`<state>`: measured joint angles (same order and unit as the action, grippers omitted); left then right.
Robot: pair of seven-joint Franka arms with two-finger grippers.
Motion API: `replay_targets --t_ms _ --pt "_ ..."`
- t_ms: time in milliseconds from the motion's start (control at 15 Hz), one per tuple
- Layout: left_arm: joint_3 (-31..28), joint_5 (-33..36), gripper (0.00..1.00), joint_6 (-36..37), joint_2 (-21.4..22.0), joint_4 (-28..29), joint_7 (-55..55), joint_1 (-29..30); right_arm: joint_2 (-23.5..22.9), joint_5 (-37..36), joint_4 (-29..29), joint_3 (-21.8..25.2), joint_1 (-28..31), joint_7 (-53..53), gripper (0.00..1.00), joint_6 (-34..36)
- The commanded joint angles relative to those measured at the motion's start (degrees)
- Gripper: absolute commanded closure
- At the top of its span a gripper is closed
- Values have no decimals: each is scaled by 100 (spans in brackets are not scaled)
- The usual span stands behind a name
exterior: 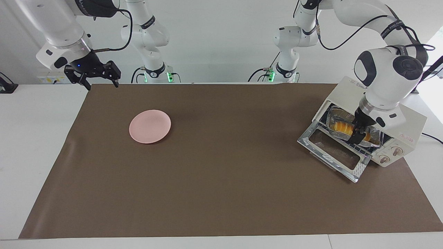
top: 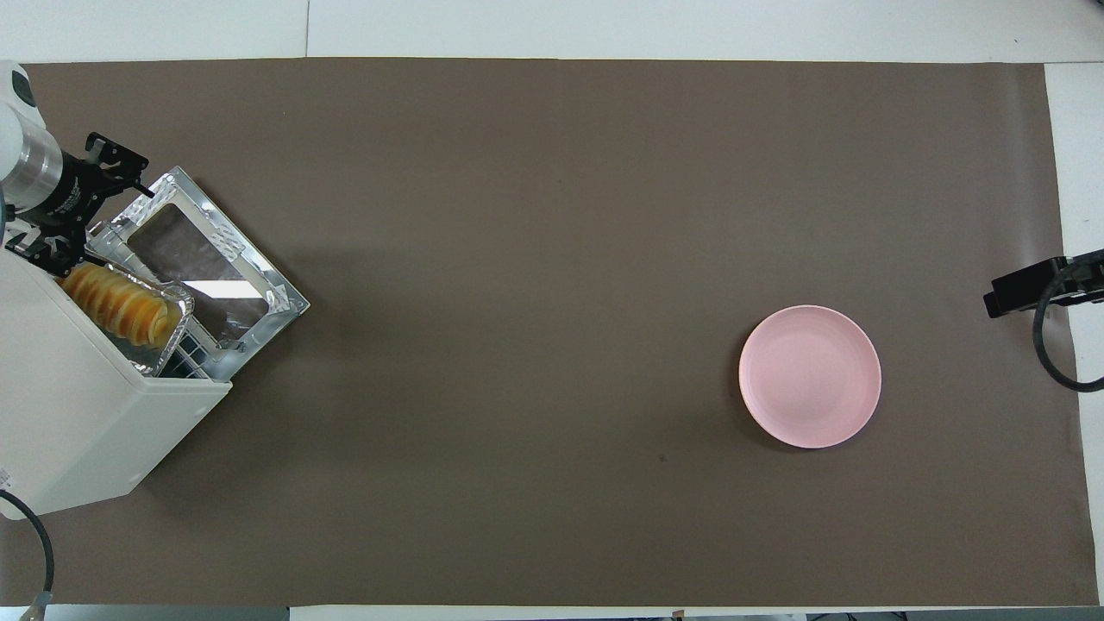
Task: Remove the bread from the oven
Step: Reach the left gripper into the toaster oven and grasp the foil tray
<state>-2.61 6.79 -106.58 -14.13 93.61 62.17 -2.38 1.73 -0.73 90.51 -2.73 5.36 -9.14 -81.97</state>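
The cream-white oven (exterior: 408,124) stands at the left arm's end of the table with its glass door (exterior: 332,152) folded down open. The golden ridged bread (exterior: 341,128) lies in a crinkled foil tray (exterior: 337,114) on the wire rack inside. My left gripper (exterior: 357,135) hovers open above the oven mouth, clear of the bread. In the overhead view the left gripper (top: 60,246) shows near the end of the bread (top: 121,302), above the oven (top: 78,414). My right gripper (exterior: 100,82) waits open and empty, raised over the table's edge at the right arm's end.
A round pink plate (exterior: 150,126) lies on the brown mat toward the right arm's end; it also shows in the overhead view (top: 810,376). The open door (top: 207,259) juts out over the mat. Two knobs (exterior: 390,154) are on the oven's front.
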Motion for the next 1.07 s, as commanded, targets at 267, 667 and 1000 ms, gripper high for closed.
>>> replay_targets --t_ms 267,667,1000 --pt "15 192 0 -934 86 931 453 221 143 -50 151 -26 35 -141 0 32" --pt "15 192 0 -1761 86 1493 489 300 143 -50 143 -26 35 -141 0 32" --pt "15 192 69 -1805 69 1520 445 353 143 -50 143 -26 35 -141 0 32"
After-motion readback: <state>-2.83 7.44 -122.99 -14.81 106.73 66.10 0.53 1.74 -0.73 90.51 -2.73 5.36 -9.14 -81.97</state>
